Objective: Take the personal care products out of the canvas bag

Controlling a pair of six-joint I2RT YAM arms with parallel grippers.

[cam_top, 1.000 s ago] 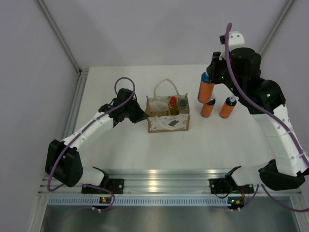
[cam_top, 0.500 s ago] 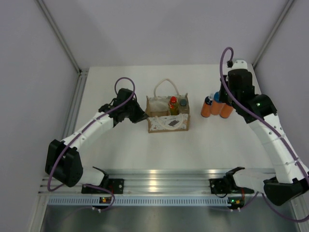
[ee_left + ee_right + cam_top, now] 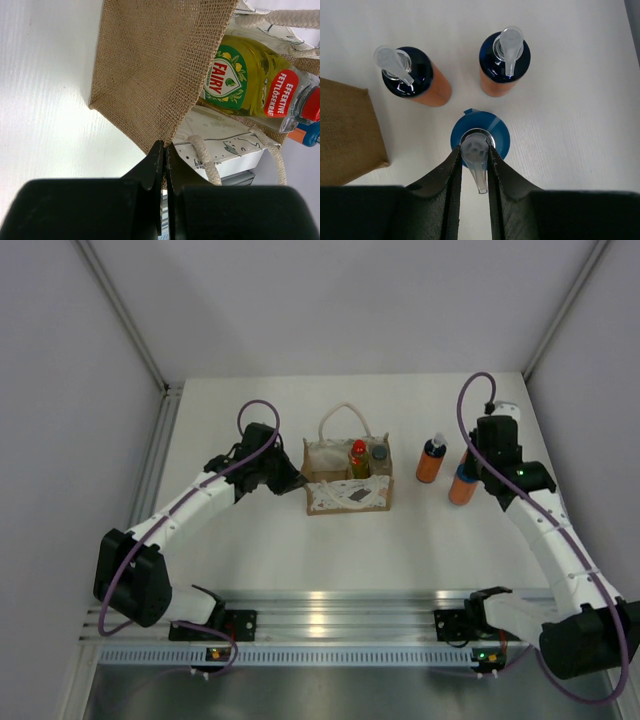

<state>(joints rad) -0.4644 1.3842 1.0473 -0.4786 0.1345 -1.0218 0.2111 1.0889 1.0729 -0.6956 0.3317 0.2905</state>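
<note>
Third orange bottle (image 3: pixel 490 127): upright, long axis vertical, directly under the right pincer (image 3: pixel 474 151). The pincer is clamped on the pump neck just above the blue top, with the nozzle pointing back toward the wrist. The bottle is on the right side of the surface (image 3: pixel 300 560). It makes a triangle with the bag-side orange bottle (image 3: pixel 415 75) and the far orange bottle (image 3: pixel 504 62), near both but touching neither. Can't tell if its base touches the surface. My read is it's at or almost at set-down. The next move needs the pincer to open and lift straight up, since sideways drift would clip a neighbour's pump.

Left to fetch: the yellow bottle (image 3: pixel 358 458) and the clear bottle (image 3: pixel 378 453). They stand side by side in the bag (image 3: pixel 347 495), at the end facing the right arm. The bag lies to the right pincer's left, across bare surface, past the bag-side orange bottle.

Right arm: reached out along the right edge, wrist bent down, pincer vertical. I'd say it's the picker, and both remaining bottles sit at its end of the bag.

Left pincer (image 3: pixel 164 150): closed on the rim of the bag's woven end wall, at the end away from the bottles. It's nearer the bag but busy steadying it. Left arm: low, forearm running diagonally to the bag.
</note>
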